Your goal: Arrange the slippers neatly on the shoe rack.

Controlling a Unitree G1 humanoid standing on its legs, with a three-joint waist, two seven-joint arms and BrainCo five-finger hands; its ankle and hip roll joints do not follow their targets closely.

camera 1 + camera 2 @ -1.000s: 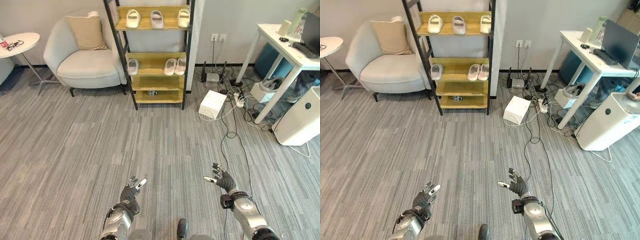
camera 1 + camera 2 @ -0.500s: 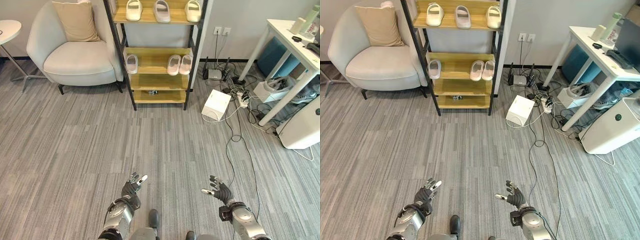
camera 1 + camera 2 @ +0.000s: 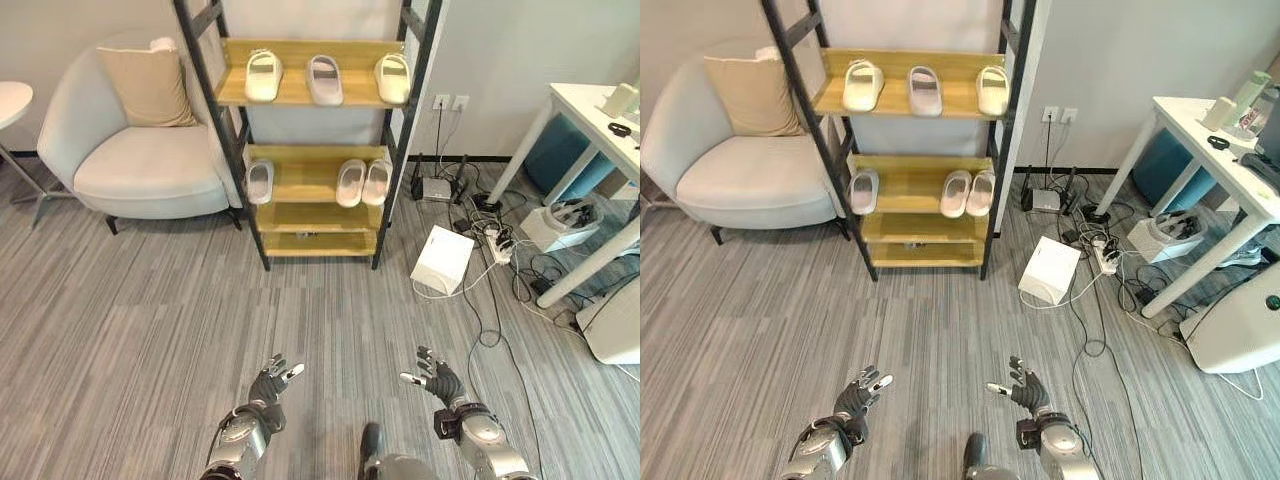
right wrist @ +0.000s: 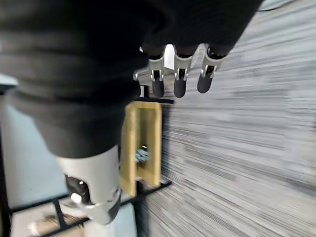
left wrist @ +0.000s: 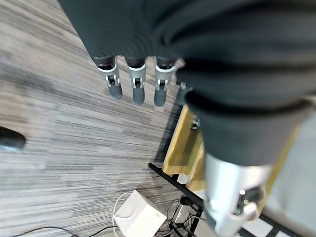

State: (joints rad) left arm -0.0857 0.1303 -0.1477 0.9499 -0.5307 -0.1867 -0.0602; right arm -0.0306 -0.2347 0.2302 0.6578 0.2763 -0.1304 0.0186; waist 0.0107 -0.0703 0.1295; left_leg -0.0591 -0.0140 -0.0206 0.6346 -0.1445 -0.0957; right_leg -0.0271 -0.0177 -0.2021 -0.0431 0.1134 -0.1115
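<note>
The left hand (image 3: 268,385) and right hand (image 3: 436,379) hung low over the floor, fingers spread and empty. The slippers (image 3: 323,78) lay well ahead on the shoe rack (image 3: 306,160), three on the top shelf, three on the middle, toes toward the wall, roughly centred between both hands. No writing was legible.

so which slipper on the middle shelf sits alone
The left slipper on the middle shelf; the other two sit side by side at the right end.
</note>
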